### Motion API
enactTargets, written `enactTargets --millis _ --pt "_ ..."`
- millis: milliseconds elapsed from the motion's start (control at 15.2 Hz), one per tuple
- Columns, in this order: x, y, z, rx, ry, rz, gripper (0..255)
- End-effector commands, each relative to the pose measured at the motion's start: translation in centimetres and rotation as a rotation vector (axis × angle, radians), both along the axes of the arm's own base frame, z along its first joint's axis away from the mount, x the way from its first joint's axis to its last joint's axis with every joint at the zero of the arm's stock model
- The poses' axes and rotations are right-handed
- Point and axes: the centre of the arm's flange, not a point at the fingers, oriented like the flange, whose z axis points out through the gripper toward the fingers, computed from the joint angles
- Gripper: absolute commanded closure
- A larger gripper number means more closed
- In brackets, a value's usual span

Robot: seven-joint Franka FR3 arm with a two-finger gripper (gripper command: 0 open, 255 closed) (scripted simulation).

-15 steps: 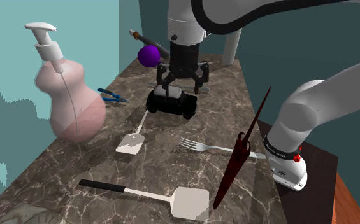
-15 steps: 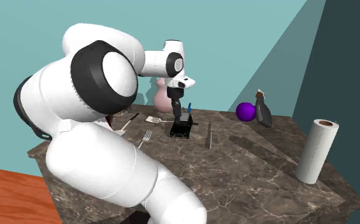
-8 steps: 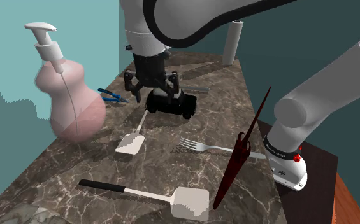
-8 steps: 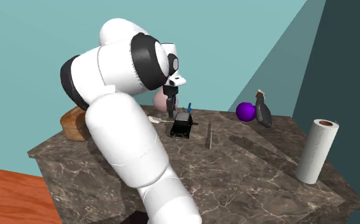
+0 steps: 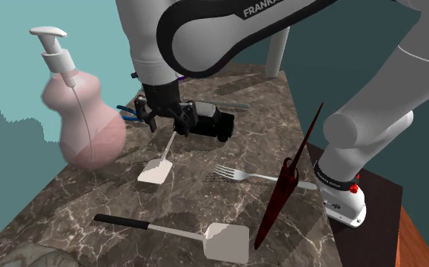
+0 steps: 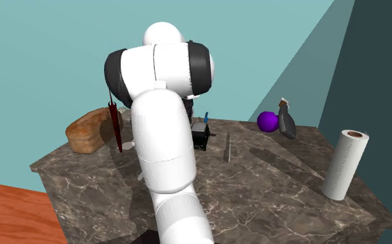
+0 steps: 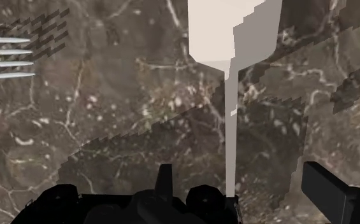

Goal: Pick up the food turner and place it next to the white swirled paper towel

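A small all-white food turner (image 5: 158, 170) lies flat on the dark marble counter, its thin handle running back toward a black toy car (image 5: 211, 121). My black gripper (image 5: 165, 119) hangs open just above the far end of that handle, beside the car. In the wrist view the turner (image 7: 232, 38) has its blade ahead of the gripper (image 7: 194, 191), and its handle runs back between the two spread fingers, untouched. The white paper towel roll (image 6: 345, 165) stands upright at the counter's far end, also seen as a roll (image 5: 278, 47) behind the arm.
A longer black-handled turner (image 5: 205, 237) lies near the front edge. A fork (image 5: 260, 177), a dark red folded umbrella (image 5: 285, 186), a pink soap dispenser (image 5: 82, 114) and blue pliers (image 5: 134, 114) surround the gripper. A purple ball (image 6: 267, 122), a dark bottle (image 6: 286, 122) and a bread loaf (image 6: 86, 132) sit further off.
The arm has swung toward the shoulder view's left and dropped lower, from above the black toy car to over the white turner's handle. The fingers stay open.
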Motion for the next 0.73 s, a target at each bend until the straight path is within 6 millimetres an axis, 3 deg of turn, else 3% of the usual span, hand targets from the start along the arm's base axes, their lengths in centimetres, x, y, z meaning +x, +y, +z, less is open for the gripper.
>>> enactTargets --millis 0,66,594,660 --pt "0.09 -0.09 -1.05 0.0 -0.001 -0.001 0" --pt "0.12 -0.13 -1.88 0.0 -0.001 -0.001 0" --pt "0.12 -0.13 -1.88 0.0 -0.001 -0.001 0" --pt "0.12 -0.13 -1.88 0.0 -0.001 -0.001 255"
